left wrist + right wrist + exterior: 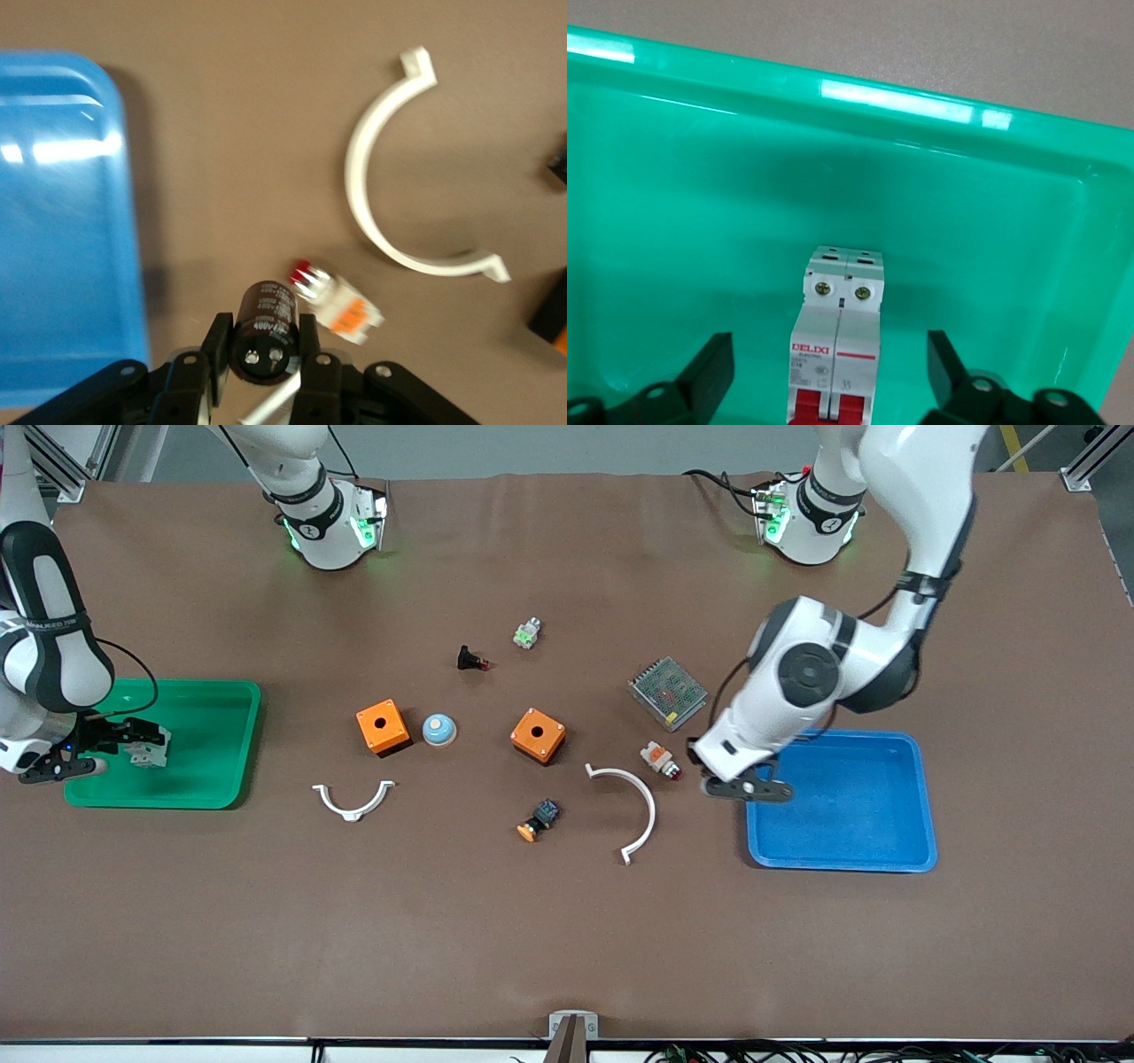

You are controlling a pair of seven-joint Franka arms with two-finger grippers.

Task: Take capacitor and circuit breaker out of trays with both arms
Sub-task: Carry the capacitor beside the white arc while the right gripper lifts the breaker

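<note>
**Operator:** Report the right gripper (830,376) and its part.

**Technician:** The right gripper hangs low inside the green tray (213,691), at the mid-height edge of the front view, toward the right arm's end of the table. Its jaws stand wide and hold nothing. The circuit breaker (837,336) lies on the tray floor between the two fingers (709,372), with a clear gap on each side.

**Operator:** Which relation governs the coming move?

**Technician:** The breaker's long axis. It runs out from the gripper toward the tray wall, red levers nearest the wrist camera and screw terminals farthest. The fingers therefore face its two long flanks. In my judgement, closing straight in should grip it across the narrow width, with no rotation required.

**Operator:** And the left gripper (749,786)?

**Technician:** It is clamped on the capacitor (266,332), gripping the black cylinder across its sides, silvery end toward the wrist camera. It is clear of the blue tray (886,864), over bare table just beside the tray's rim, right of centre in the front view. The white-and-orange push-button (341,310) lies close beneath. A set-down here risks landing on it.
</note>
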